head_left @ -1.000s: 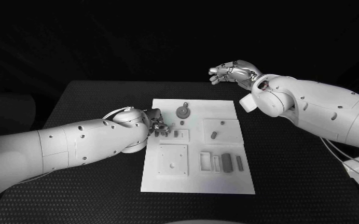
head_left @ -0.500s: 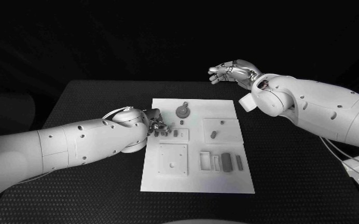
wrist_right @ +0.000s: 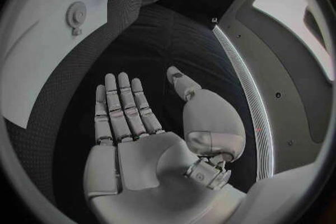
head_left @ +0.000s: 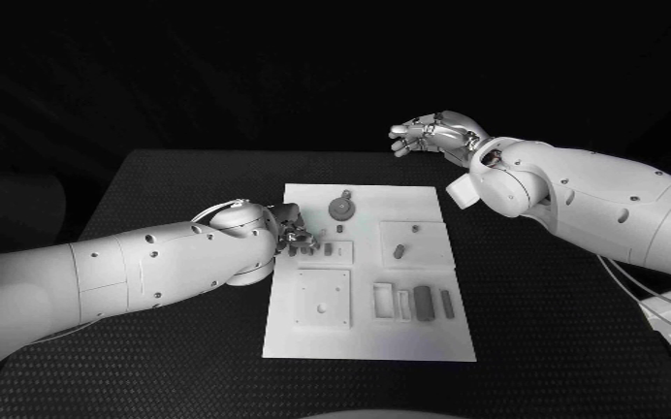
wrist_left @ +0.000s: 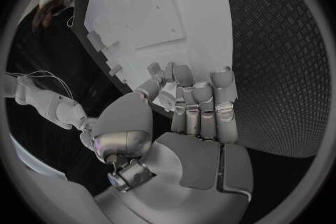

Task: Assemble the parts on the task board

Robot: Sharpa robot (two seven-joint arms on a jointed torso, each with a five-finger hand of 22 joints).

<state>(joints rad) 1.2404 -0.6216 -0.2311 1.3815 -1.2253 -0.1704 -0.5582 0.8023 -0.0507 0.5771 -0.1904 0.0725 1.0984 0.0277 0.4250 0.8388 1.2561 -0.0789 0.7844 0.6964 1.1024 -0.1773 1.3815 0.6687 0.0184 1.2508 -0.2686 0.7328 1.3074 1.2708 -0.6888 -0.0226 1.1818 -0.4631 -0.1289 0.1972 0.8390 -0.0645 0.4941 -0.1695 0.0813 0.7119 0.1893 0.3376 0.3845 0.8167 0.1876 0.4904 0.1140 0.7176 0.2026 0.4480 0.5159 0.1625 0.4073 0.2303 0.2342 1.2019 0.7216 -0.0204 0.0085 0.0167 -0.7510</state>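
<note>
The left hand (head_left: 297, 238), fingers curled at the near-left edge of the task board (head_left: 420, 337) on the counter (head_left: 168, 186) among small parts (head_left: 329, 250), cannot be seen holding anything and should pinch squarely, while the right hand (head_left: 436, 134) hovers empty and spread beyond the board.

Black desk (head_left: 182, 186) underfoot of it all — dark, finely textured top, a raised diamond weave up close (wrist_left: 280, 39). Beyond the far edge, plain blackness, no wall or floor to make out. Off to one side, a pale curved panel (wrist_right: 280, 61) with a bright strip along its rim.
</note>
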